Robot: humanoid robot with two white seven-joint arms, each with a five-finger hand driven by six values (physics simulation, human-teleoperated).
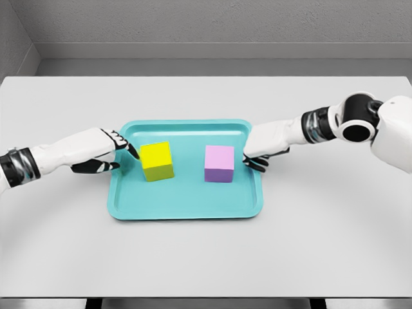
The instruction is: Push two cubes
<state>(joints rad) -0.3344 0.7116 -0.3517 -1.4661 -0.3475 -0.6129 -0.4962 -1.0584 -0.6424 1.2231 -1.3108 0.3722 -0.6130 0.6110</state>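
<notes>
A yellow cube (156, 161) and a lilac cube (219, 163) stand side by side, apart, inside a teal tray (187, 206) at the table's middle. My left hand (109, 152) reaches in over the tray's left rim, fingers extended, its fingertips (133, 152) just left of the yellow cube, close to touching it. My right hand (264, 149) lies over the tray's right rim, fingers extended, with its dark fingertips (254, 161) a short gap right of the lilac cube. Neither hand holds anything.
The tray rests on a wide white table (206, 257). A grey wall and floor edge run behind the table's far side. Both forearms lie low over the tabletop on either side of the tray.
</notes>
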